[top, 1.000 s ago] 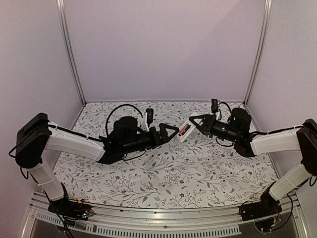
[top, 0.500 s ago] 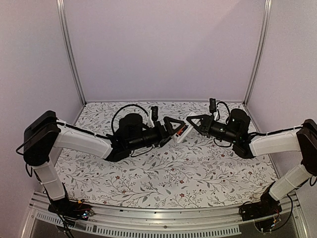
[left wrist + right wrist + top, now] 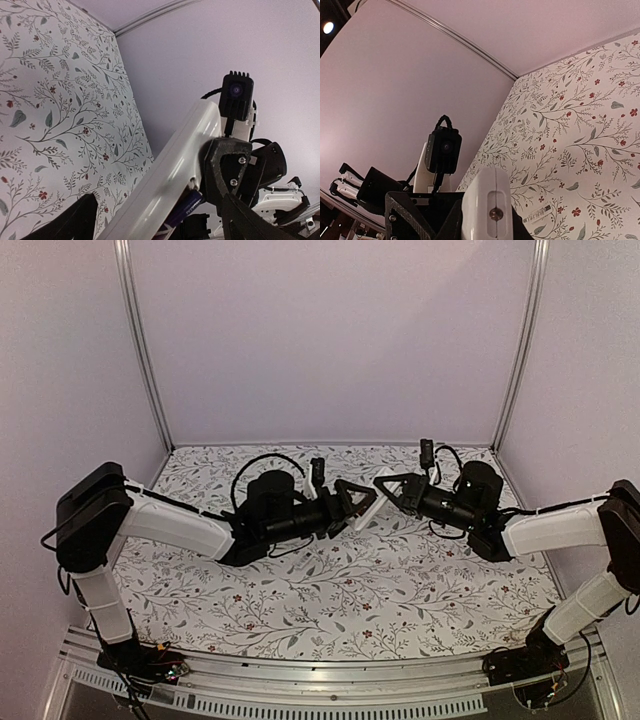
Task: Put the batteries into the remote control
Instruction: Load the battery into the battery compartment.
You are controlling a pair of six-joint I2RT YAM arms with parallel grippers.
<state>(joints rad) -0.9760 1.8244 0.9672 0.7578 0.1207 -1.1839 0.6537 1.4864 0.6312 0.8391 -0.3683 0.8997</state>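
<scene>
The white remote control (image 3: 366, 511) hangs in the air between both arms above the back middle of the table. My right gripper (image 3: 386, 486) is shut on one end of it; in the right wrist view the remote's end (image 3: 487, 197) sticks up between my fingers. In the left wrist view the remote (image 3: 170, 172) runs diagonally between the jaws of my left gripper (image 3: 157, 215), which stand apart on either side of it. A dark blue-purple battery (image 3: 189, 206) lies along the remote's lower side. The orange-red battery is hidden.
The floral table cover (image 3: 330, 590) spreads below both arms. A small white printed label (image 3: 538, 213) lies on it under the right gripper. Pale walls and metal posts (image 3: 142, 350) close off the back and sides.
My left arm has reached right until its gripper straddles the remote. The right gripper has shifted slightly left and up with the remote.
</scene>
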